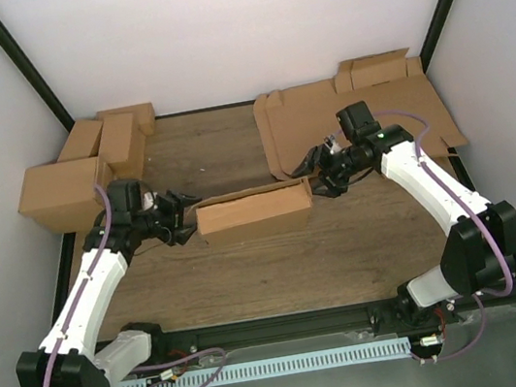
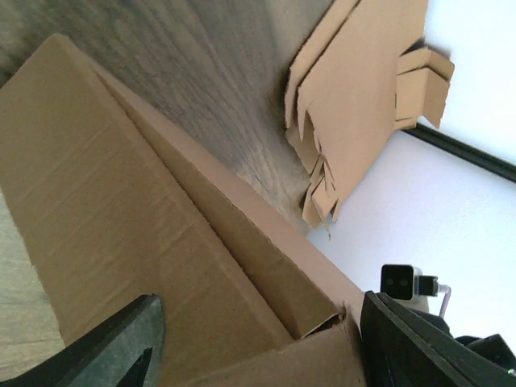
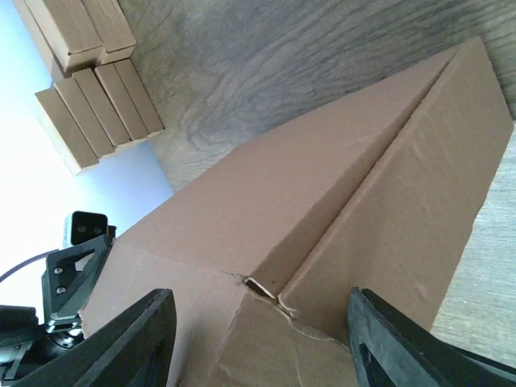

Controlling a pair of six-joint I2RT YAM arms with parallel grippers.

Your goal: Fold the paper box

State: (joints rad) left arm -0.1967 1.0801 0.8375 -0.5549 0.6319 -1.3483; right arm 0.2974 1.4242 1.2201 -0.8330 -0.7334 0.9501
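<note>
The paper box [image 1: 254, 212] is a long brown folded carton lying crosswise in the middle of the table. My left gripper [image 1: 182, 223] is at its left end, open, with its fingers to either side of that end. In the left wrist view the box [image 2: 129, 210] fills the space between the spread fingers [image 2: 121, 347]. My right gripper [image 1: 312, 173] is at the box's right end, open. In the right wrist view the box [image 3: 322, 201] lies between the wide fingers [image 3: 129, 343], with a small tear at its near corner.
A pile of flat brown cardboard sheets [image 1: 354, 119] lies at the back right, and also shows in the left wrist view [image 2: 363, 89]. A cluster of brown cartons [image 1: 87, 167] stands at the back left, and also shows in the right wrist view [image 3: 89, 81]. White walls close in the table.
</note>
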